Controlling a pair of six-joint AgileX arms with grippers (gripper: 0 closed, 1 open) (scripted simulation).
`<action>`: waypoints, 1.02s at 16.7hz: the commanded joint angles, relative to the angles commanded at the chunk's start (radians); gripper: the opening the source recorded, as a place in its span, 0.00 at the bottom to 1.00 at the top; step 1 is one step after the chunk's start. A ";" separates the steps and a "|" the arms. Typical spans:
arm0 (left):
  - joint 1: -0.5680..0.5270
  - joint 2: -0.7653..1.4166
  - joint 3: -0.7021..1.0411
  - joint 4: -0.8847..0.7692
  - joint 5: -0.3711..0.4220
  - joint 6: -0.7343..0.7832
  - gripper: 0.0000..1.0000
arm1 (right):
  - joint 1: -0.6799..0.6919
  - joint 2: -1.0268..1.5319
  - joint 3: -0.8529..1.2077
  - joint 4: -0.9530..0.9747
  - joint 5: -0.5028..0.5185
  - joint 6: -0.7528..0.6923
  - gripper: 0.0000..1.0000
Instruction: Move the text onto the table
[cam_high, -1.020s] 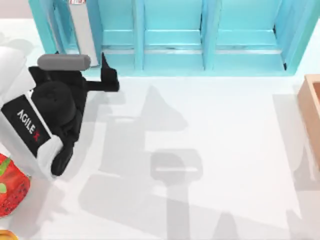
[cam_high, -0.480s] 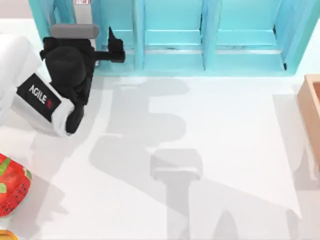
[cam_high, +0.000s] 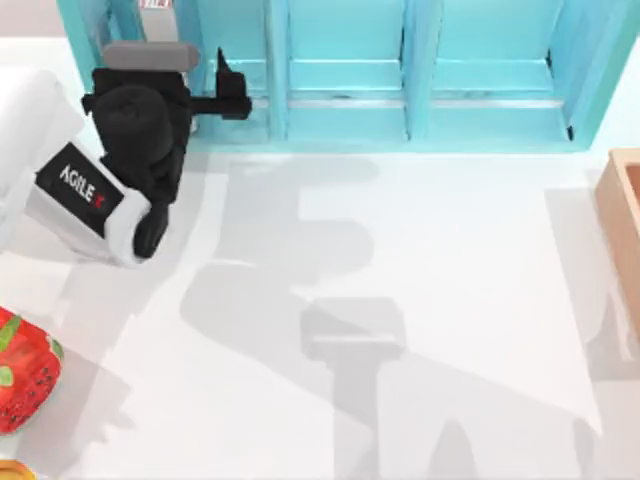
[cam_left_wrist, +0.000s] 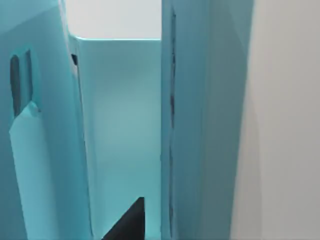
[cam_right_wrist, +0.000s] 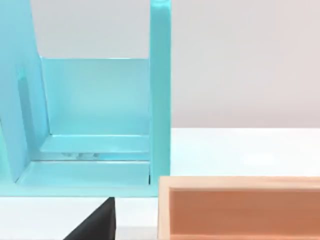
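A light-blue compartmented shelf spans the far side. A tan wooden box sits at the right edge. At the lower left lies a red, seeded object, perhaps a strawberry.

One light-blue compartmented shelf stands on one wide white worktop. One thick white-edged book sits in it. One tan wooden box, one red strawberry-like object and one black-and-white arm are visible.
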 joint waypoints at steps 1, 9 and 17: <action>0.000 0.000 0.000 0.000 0.000 0.000 0.77 | 0.000 0.000 0.000 0.000 0.000 0.000 1.00; 0.000 0.000 0.000 0.000 0.000 0.000 0.17 | 0.000 0.000 0.000 0.000 0.000 0.000 1.00; 0.000 0.000 0.000 0.000 0.000 0.000 0.00 | 0.000 0.000 0.000 0.000 0.000 0.000 1.00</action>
